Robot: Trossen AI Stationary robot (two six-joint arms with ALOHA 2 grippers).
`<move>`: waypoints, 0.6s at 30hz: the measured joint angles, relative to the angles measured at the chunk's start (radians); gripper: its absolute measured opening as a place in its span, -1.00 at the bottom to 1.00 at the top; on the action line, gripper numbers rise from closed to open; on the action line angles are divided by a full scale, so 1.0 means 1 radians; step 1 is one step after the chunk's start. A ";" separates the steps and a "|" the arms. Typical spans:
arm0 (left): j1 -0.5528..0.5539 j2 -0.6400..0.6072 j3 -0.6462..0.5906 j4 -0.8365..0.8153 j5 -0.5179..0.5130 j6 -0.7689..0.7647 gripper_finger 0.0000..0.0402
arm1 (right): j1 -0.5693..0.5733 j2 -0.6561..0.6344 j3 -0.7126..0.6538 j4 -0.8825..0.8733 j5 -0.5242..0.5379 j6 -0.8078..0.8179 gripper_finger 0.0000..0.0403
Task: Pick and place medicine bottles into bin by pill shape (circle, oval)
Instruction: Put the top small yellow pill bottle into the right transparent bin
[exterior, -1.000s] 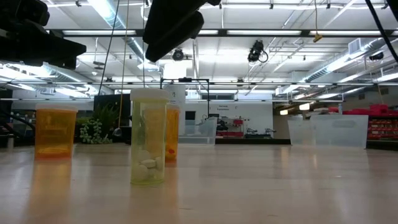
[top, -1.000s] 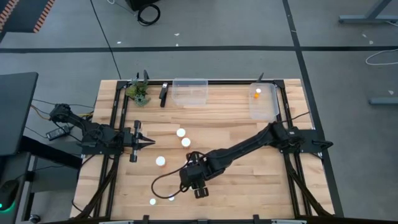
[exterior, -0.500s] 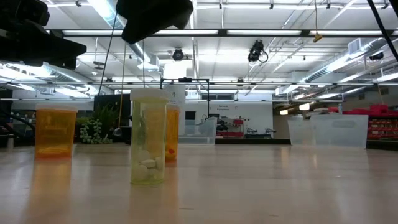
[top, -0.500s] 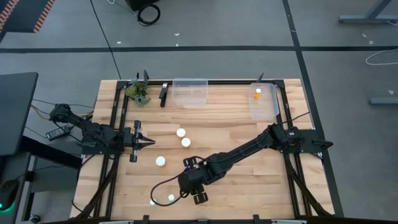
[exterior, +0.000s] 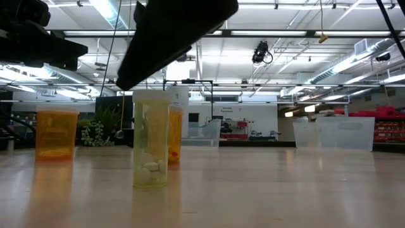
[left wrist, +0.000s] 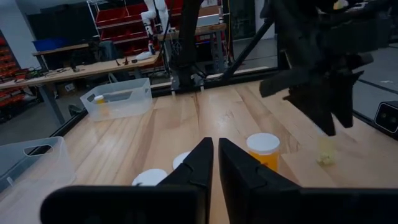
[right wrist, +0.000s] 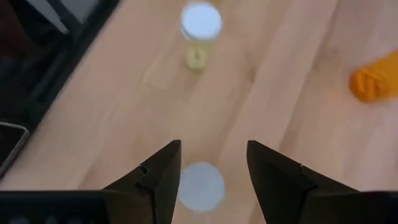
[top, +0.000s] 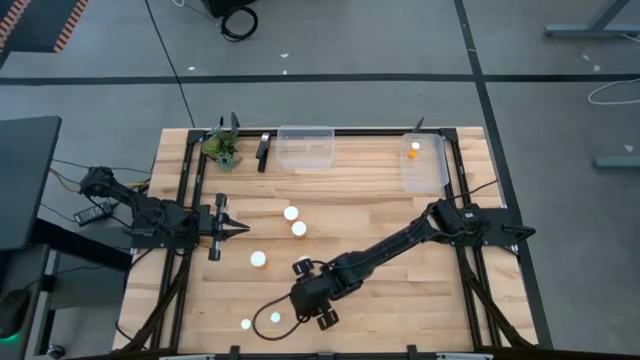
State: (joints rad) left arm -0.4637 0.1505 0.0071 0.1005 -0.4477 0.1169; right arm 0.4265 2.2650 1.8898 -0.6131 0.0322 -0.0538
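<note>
Several medicine bottles with white caps stand on the wooden table (top: 400, 300): two (top: 291, 213) (top: 299, 229) mid-table, one (top: 259, 258) nearer, two by the near edge (top: 275, 318) (top: 245, 323). My right gripper (top: 293, 303) hangs open above the near ones. In its wrist view a white cap (right wrist: 198, 185) lies below the gap between the fingers (right wrist: 212, 149), untouched. A pale bottle (right wrist: 201, 22) stands beyond it. The bottle below the gap shows close in the low view. My left gripper (top: 235, 231) waits shut at the table's left.
Two clear bins stand at the far edge: one (top: 306, 148) in the middle, one (top: 423, 165) at the right with an orange bottle (top: 413, 152) inside. A small plant (top: 224, 148) sits at the far left. An orange bottle (right wrist: 373, 81) shows beside my right gripper.
My right gripper has sunk and gone toward the table's near edge, over the two bottles there, rolling and tipping further down. Its fingers have stayed as wide apart. No bottle has moved.
</note>
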 joint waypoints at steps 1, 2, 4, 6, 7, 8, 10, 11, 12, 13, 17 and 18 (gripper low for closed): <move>0.000 0.000 0.000 0.000 0.000 0.000 -0.82 | 0.002 0.000 -0.008 0.024 -0.006 -0.004 -0.05; 0.000 0.000 0.000 0.000 0.000 0.000 -0.82 | 0.003 0.000 -0.013 0.037 -0.008 -0.007 -0.05; 0.000 0.000 0.000 0.000 0.000 0.000 -0.82 | 0.003 0.000 -0.017 0.033 -0.008 -0.006 -0.02; 0.000 0.000 0.000 0.000 0.000 0.000 -0.84 | 0.002 0.000 -0.017 0.032 -0.012 0.000 0.02; 0.000 0.000 0.000 0.000 0.000 0.000 -0.85 | 0.002 0.000 -0.017 0.033 -0.013 0.002 0.04; 0.000 0.000 0.000 0.000 0.000 0.000 -0.86 | 0.002 0.000 -0.017 0.033 -0.015 0.003 0.07; 0.000 0.000 0.000 0.000 0.000 0.000 -0.87 | 0.005 0.000 -0.017 0.027 -0.015 0.008 0.12; 0.000 0.000 0.000 0.000 0.000 0.000 -0.87 | 0.007 0.000 -0.017 0.022 -0.017 0.009 0.14; 0.000 0.000 0.000 0.000 0.000 0.000 -0.87 | 0.007 0.000 -0.016 0.015 -0.019 0.009 0.16; 0.000 0.000 0.000 0.000 0.000 0.000 -0.87 | 0.007 0.000 -0.016 0.004 -0.023 0.006 0.17; 0.000 0.000 0.000 0.000 0.000 0.000 -0.83 | 0.005 0.000 -0.016 -0.017 -0.034 -0.007 0.18; 0.000 0.000 0.000 0.000 0.000 0.000 -0.83 | 0.005 0.000 -0.016 -0.020 -0.034 -0.011 0.18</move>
State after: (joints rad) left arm -0.4638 0.1505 0.0071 0.1001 -0.4477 0.1166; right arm 0.4320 2.2646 1.8736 -0.6332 -0.0021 -0.0652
